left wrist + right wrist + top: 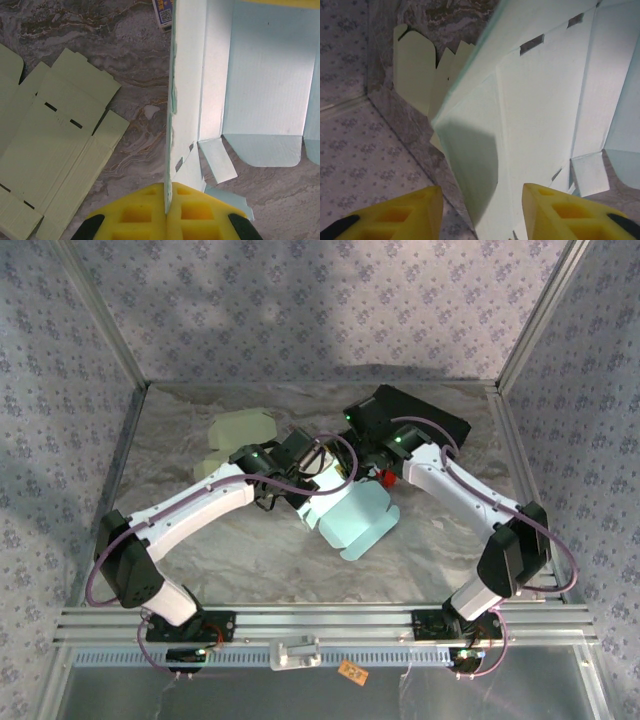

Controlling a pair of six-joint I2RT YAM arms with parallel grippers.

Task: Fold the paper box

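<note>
Box: the paper box (352,518), a pale blue blank, sits mid-table between the two arms; one panel stands upright, the flaps lie flat toward the near side.
Open room: bare table (200,550) shows near left and near right of the box; pale green flat blanks (240,428) fill the far left, and a black object (425,418) lies far right.
Left arm: bent at the elbow, reaching in from the near left; the left gripper (166,212) has its yellow pads pinched together on the upright panel's edge.
Right arm: reaching in from the near right; the right gripper (481,190) has its jaws partly apart, straddling a box panel (a clear gap shows beside one finger).
Surface: grey marbled tabletop.
Room: patterned walls (300,300) on three sides, a metal rail (320,625) along the near edge.
</note>
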